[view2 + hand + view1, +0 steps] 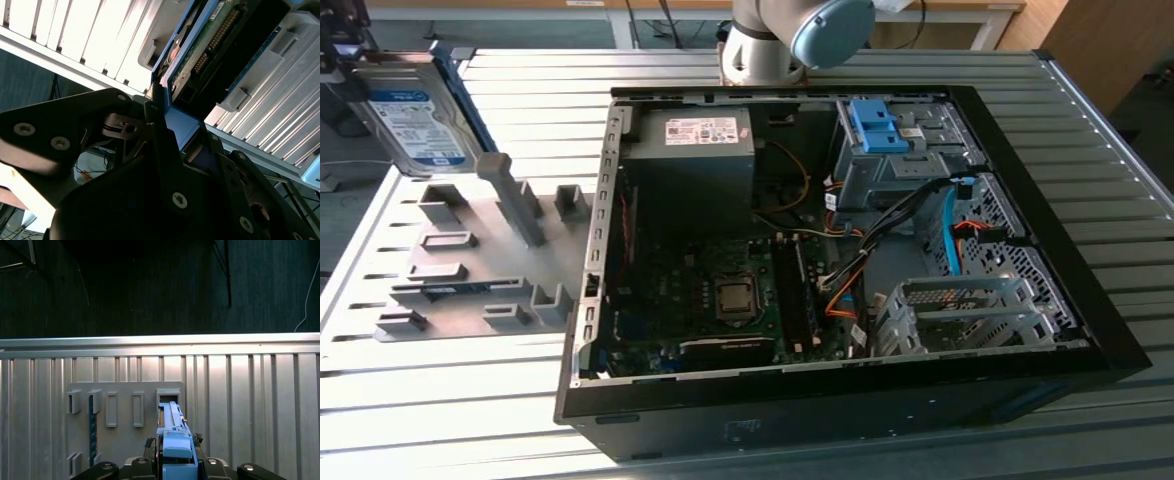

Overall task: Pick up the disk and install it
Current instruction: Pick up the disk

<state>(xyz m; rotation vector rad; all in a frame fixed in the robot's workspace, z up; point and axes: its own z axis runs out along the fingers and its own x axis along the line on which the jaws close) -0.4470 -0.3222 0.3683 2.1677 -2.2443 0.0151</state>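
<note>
Gripper (176, 466) was clamped on the disk's (414, 118) blue frame, holding it upright over the grey rack (460, 270). Its white-and-blue label's print was illegible. Beside the rack lay an open case (1118, 345).

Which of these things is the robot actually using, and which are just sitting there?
In use: disk, clamped in the gripper.
Just there: open computer case; grey rack; power supply; blue bracket; slatted table.
</note>
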